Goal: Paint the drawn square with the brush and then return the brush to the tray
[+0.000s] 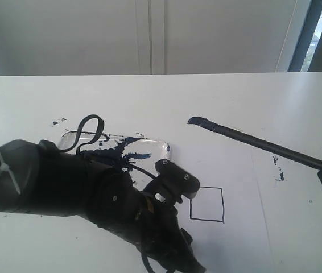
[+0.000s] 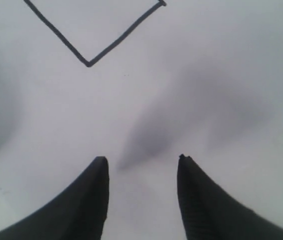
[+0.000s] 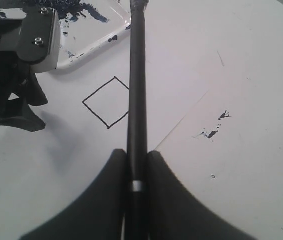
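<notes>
Tray [image 3: 100,44] smeared dark blue, ahead of right claw [image 3: 136,155] clamped on the brush [image 3: 137,75]; left claw [image 2: 141,160] parted, holding nothing, near the drawn square [image 1: 207,204].

- brush [image 1: 252,140]: black handle, dark blue tip
- drawn square [image 1: 207,204]: thin black outline, white inside
- tray [image 1: 162,147]: clear-white, smeared dark blue
- surface [image 1: 263,96]: white, small dark specks

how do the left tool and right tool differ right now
The left tool is open and empty; the right tool is shut on the brush. The left tool hangs close by the drawn square; the right tool is farther from it. Both are black.
</notes>
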Robot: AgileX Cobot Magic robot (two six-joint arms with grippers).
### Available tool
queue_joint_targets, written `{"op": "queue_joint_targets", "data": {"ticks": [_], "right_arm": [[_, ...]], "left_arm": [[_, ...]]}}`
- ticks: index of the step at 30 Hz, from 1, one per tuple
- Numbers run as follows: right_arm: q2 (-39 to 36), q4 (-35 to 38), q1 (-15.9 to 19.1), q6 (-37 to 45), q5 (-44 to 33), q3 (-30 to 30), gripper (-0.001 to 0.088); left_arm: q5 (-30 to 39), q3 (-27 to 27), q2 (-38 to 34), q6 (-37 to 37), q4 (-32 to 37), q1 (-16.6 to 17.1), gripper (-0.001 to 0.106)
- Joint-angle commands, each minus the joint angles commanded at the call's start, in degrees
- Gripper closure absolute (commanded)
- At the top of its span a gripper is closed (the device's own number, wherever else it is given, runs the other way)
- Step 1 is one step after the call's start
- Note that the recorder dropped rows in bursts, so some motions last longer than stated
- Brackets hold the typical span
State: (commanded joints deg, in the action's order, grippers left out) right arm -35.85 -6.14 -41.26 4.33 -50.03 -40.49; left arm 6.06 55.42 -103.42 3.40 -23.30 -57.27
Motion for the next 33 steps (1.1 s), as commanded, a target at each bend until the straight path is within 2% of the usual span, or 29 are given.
{"op": "queue_joint_targets", "data": {"ticks": [4, 9, 23, 33], "right_arm": [[0.0, 0.0, 0.0, 0.0, 0.0, 0.0, 0.0868], [0.0, 0.0, 0.0, 0.0, 0.0, 0.0, 0.0868], [0.0, 0.0, 0.0, 0.0, 0.0, 0.0, 0.0868], [0.0, 0.0, 0.0, 0.0, -0.5, 0.0, 0.0868]], "left_arm": [[-0.4, 0.0, 0.0, 0.6, 0.3, 0.0, 0.057], [0.0, 0.0, 0.0, 7.4, 3.2, 0.0, 0.057], [0.2, 0.0, -0.1, 5.6, 4.1, 0.0, 0.056], [1.9, 0.0, -4.5, 2.8, 3.7, 0.0, 0.05]]}}
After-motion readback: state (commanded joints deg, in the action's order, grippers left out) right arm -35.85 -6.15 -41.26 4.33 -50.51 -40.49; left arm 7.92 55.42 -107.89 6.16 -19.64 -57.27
